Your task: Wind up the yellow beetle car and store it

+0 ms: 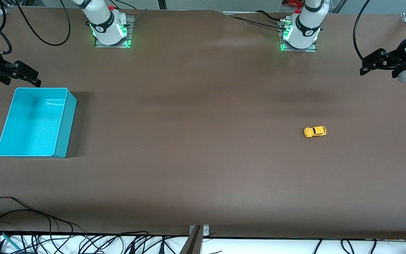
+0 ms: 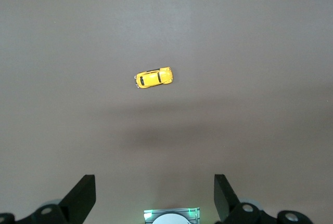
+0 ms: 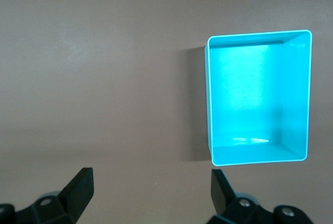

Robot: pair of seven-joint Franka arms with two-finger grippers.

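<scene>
The yellow beetle car [image 1: 315, 131] stands on its wheels on the brown table toward the left arm's end; it also shows in the left wrist view [image 2: 154, 77]. My left gripper [image 1: 369, 65] hangs high over the table's left arm end, apart from the car, open and empty [image 2: 154, 185]. The turquoise bin [image 1: 67, 123] stands empty at the right arm's end and shows in the right wrist view [image 3: 209, 99]. My right gripper [image 1: 30, 76] hangs high over the table beside the bin, open and empty [image 3: 151, 180].
The two arm bases [image 1: 109, 30] [image 1: 300, 33] stand along the table's edge farthest from the front camera. Loose cables [image 1: 30, 225] and a metal bracket [image 1: 197, 233] lie at the nearest edge. Bare brown table lies between car and bin.
</scene>
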